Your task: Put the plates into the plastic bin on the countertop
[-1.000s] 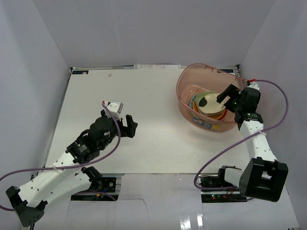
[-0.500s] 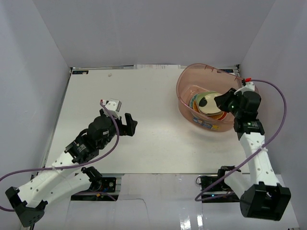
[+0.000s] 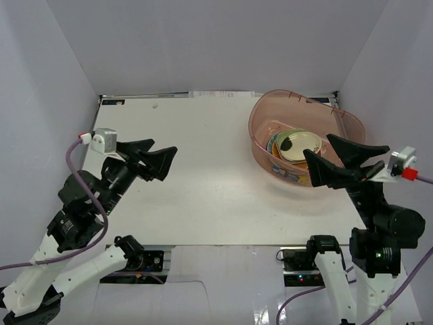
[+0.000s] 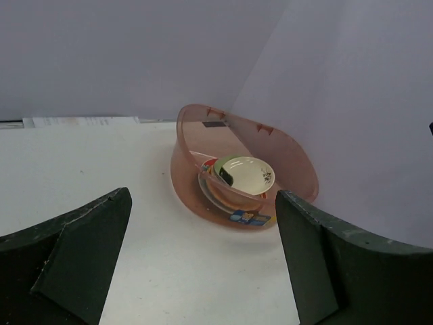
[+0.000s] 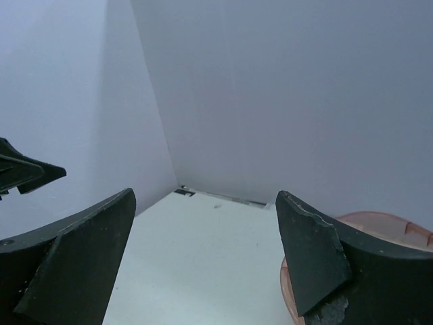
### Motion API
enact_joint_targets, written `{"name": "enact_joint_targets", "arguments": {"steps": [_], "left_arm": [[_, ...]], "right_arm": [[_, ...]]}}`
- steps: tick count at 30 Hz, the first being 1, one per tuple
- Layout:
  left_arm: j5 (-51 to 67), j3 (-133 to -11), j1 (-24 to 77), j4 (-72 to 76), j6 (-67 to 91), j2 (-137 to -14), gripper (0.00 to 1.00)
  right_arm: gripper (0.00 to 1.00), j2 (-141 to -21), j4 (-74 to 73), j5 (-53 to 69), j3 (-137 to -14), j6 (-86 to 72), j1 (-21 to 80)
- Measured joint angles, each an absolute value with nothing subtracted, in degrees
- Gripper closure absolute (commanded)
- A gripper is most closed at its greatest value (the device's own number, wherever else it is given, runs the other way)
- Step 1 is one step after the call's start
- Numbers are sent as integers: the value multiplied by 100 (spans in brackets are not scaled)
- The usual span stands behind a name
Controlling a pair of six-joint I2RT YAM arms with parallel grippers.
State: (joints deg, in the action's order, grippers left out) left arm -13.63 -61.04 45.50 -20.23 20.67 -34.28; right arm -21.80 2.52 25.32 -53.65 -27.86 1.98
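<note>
The translucent pinkish-brown plastic bin (image 3: 264, 115) stands at the back right of the white countertop (image 3: 203, 169). It holds a stack of plates (image 3: 298, 145) with a cream dish on top; orange, red and green rims show beneath. The left wrist view shows the bin (image 4: 196, 135) and the stack (image 4: 247, 175) too. My left gripper (image 3: 150, 157) is open and empty, raised over the left side of the table. My right gripper (image 3: 338, 162) is open and empty, raised at the bin's near right edge. The right wrist view shows only a piece of the bin's rim (image 5: 379, 220).
White walls close in the table at the left, back and right. A small dark fitting (image 3: 111, 102) sits at the back left corner. Purple cables hang from both arms.
Both arms have risen. The right gripper has left the bin's inside and now stands high at its near right. The left gripper has lifted and moved left.
</note>
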Motion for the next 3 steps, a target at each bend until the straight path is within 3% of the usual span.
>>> {"name": "enact_joint_targets", "arguments": {"steps": [3], "left_arm": [[-1347, -6114, 4550, -2014, 2067, -3214, 2]], "right_arm": [[10, -1822, 183, 2300, -5356, -2783, 198]]}}
